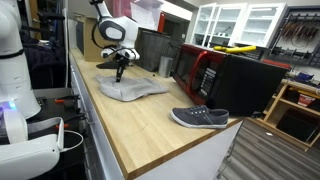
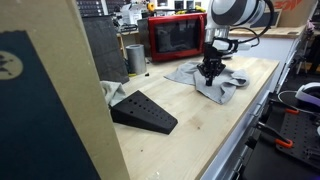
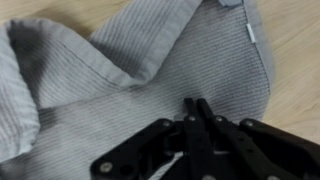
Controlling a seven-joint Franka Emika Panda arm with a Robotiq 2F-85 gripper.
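The grey cloth (image 1: 133, 89) lies rumpled toward the far end of the table (image 1: 150, 130). The gripper (image 3: 195, 110) is down on it, closed narrow and seemingly pinching a fold: the grab looks made, but the cloth is not yet lifted.

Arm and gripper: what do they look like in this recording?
The arm is white, built of rounded, glossy segments with dark bands at the joints. The gripper is black, with slim linked fingers on visible pivot pins. A black cable loops down to the wrist; no readable markings show.
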